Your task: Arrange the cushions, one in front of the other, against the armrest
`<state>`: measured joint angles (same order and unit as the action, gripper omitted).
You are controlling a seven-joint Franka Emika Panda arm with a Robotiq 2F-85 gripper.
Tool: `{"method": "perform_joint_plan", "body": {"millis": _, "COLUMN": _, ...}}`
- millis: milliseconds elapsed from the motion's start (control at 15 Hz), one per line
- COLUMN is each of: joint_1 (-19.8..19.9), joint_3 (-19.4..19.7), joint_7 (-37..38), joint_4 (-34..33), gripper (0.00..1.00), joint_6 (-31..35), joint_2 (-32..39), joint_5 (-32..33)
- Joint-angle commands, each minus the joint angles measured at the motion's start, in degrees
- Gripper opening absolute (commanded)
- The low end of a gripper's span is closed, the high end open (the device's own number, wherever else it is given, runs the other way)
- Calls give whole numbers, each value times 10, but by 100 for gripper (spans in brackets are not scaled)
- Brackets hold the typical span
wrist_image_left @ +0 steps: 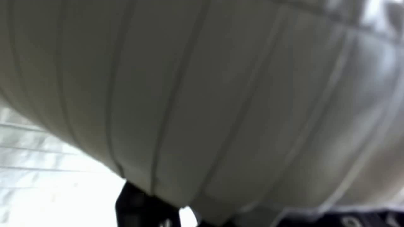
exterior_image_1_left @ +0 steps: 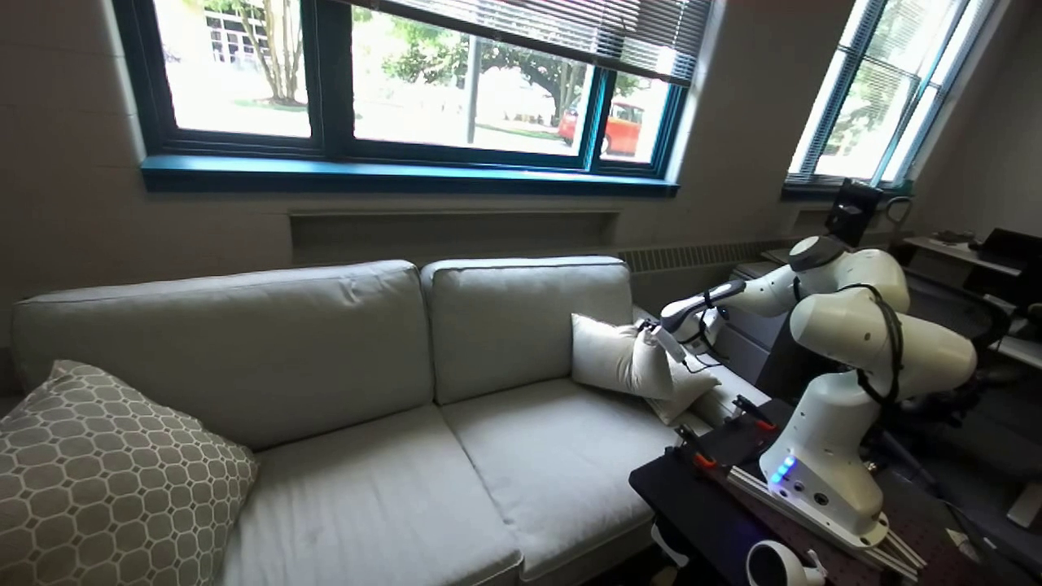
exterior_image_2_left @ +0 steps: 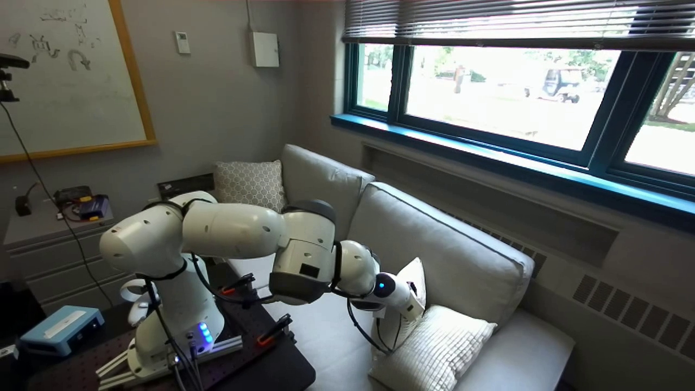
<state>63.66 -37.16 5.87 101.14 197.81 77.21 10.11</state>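
Grey lattice pillow [exterior_image_1_left: 122,480] sits farthest from the armrest [exterior_image_2_left: 529,347], outside the task. Front cushion [exterior_image_1_left: 610,358]: near the armrest, on its inner side, fabric clenched in the gripper [exterior_image_1_left: 647,327]. Rear cushion [exterior_image_2_left: 442,347]: nearest the armrest, tilted, apparently leaning on it; contact between cushions unclear. Judgement: rear placement done, front placement well advanced; final seating and letting go outstanding.

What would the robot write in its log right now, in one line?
Jaws: shut on a cushion; other cushion: by the armrest; release: not yet
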Motion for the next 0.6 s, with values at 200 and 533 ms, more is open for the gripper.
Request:
{"method": "perform_joint_plan", "body": {"millis": 200, "joint_1": -212, "joint_3": 191, "joint_7": 68, "joint_4": -11, "gripper": 7, "joint_6": 6, "joint_2": -135, "joint_5": -187}}
{"method": "perform_joint_plan", "body": {"millis": 533, "joint_1": -442, "joint_3": 358, "joint_7": 59, "joint_4": 119, "gripper": 8, "joint_6": 6, "joint_2": -209, "joint_5": -383}}
